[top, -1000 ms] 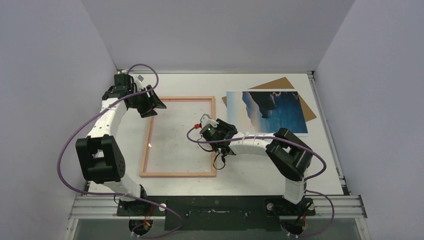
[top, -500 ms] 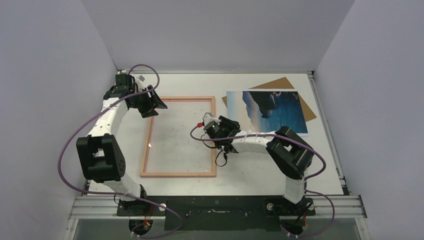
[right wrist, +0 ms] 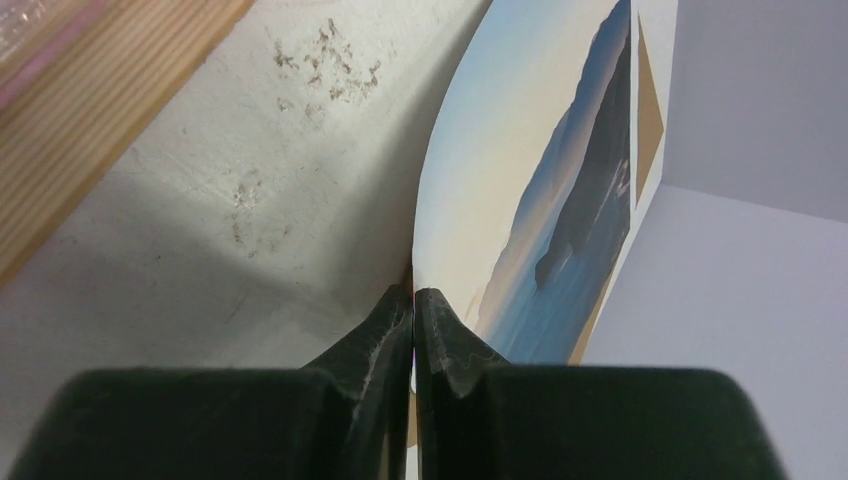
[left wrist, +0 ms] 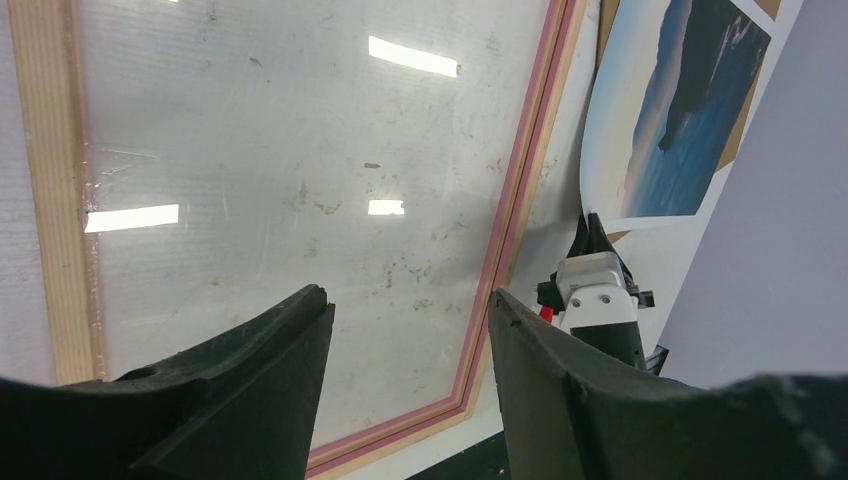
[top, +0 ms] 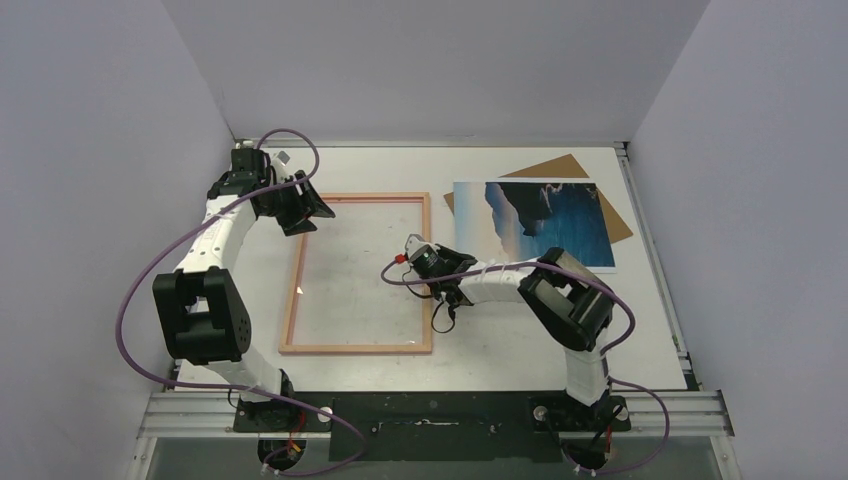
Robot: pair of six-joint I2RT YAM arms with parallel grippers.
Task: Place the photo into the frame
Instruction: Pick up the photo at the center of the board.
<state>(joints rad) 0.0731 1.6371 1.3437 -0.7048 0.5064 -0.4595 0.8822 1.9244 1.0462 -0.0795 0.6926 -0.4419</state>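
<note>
The photo [top: 545,225], sea and dark mountains, lies face up at the right on the table. It also shows in the left wrist view [left wrist: 680,110]. My right gripper [top: 449,264] is shut on its near-left edge, which curls up between the fingertips [right wrist: 413,293] in the right wrist view, where the photo [right wrist: 520,200] fills the middle. The frame [top: 355,348] lies flat left of centre, tan wood side up with a pink inner lip [left wrist: 520,210], and a clear sheet [left wrist: 300,180] lies in it. My left gripper [top: 308,208] is open and empty over the frame's far-left corner [left wrist: 410,300].
A brown cardboard backing board [top: 560,167] lies under the photo's far side and shows in the right wrist view [right wrist: 648,120]. The frame's wooden edge [right wrist: 100,120] lies just left of my right gripper. Grey walls close in both sides and the back.
My right gripper has moved a little right from the frame's right edge to the photo's near-left edge, and its elbow swung left. The left arm has not moved.
</note>
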